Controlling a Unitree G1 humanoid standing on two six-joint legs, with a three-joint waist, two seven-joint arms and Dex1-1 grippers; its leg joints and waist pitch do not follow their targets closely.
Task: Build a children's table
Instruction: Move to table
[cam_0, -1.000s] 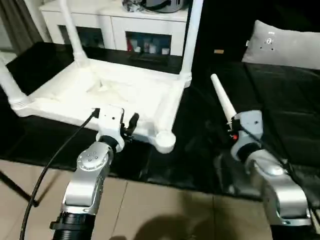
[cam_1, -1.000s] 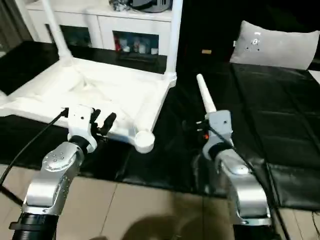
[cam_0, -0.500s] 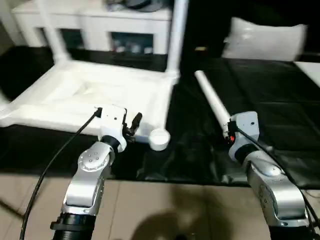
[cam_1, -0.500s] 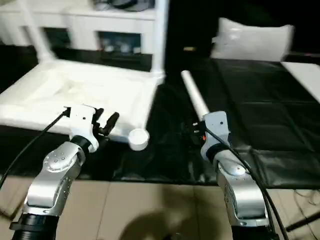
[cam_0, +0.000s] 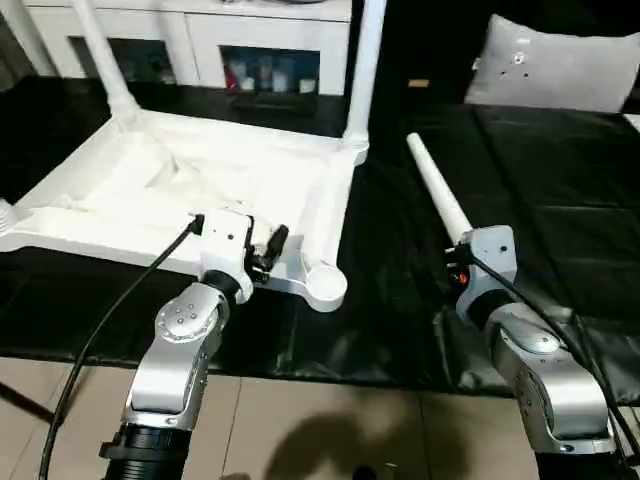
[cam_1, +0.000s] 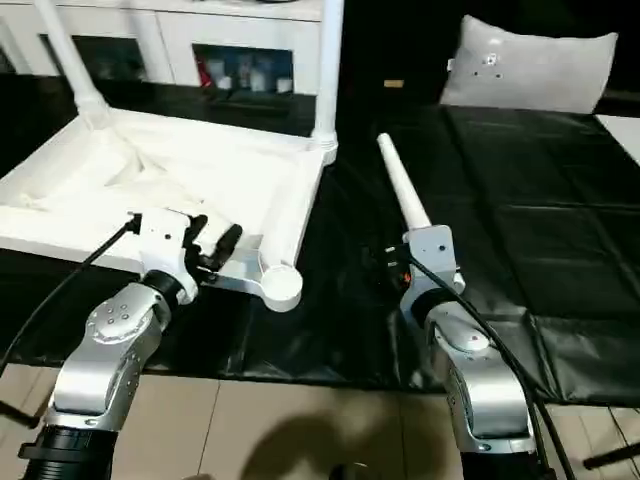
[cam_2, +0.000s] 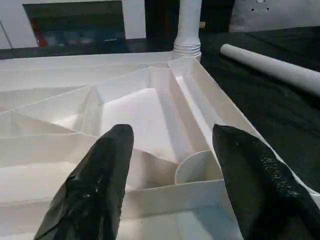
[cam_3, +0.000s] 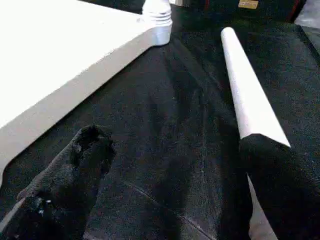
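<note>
Loose leg (cam_0: 437, 194) runs lower right to upper centre, lying just ahead of the wide-open, empty right gripper (cam_3: 170, 185); left gripper (cam_2: 170, 185), parted and empty, faces the tabletop's (cam_0: 200, 180) vacant corner socket (cam_0: 325, 286).

one tabletop (cam_0: 200, 190), three fitted legs (cam_0: 362, 70), one loose leg (cam_0: 436, 198), one pillow (cam_0: 560, 72)

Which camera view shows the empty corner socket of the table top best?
The left wrist view: the empty socket lies close, just past the open left claw, and you look into it. Both head views show the socket smaller, at the table top's near corner. The right wrist view shows the table top's edge and the loose leg.
</note>
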